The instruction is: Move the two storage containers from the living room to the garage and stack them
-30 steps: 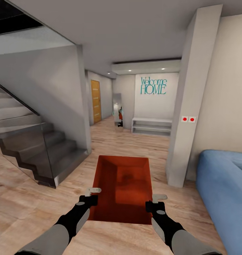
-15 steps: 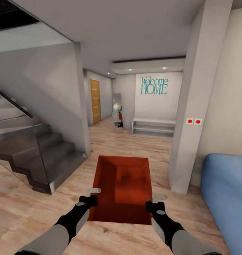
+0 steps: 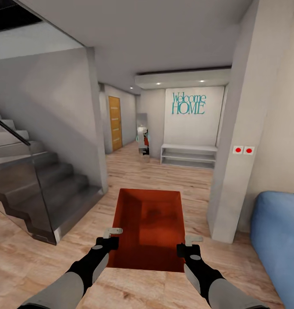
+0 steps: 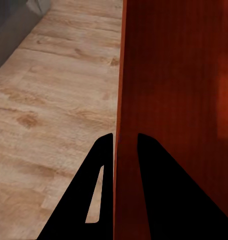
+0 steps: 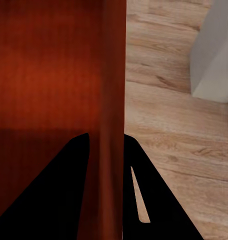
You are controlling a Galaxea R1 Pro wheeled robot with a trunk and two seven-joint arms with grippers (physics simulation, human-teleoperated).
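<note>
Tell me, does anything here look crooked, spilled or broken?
Nothing stands out. The orange-red bin sits level between the left gripper and the right gripper, each clamped on a side wall. It looks empty and undamaged, carried above the wood floor toward the hallway.

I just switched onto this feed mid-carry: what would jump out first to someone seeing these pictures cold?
The orange-red storage container held out front, low in the middle of the head view, with the left gripper and right gripper each clamped on a side wall. Beyond it, the teal Welcome HOME sign on the far wall, the grey staircase at left, and the blue sofa at right.
</note>
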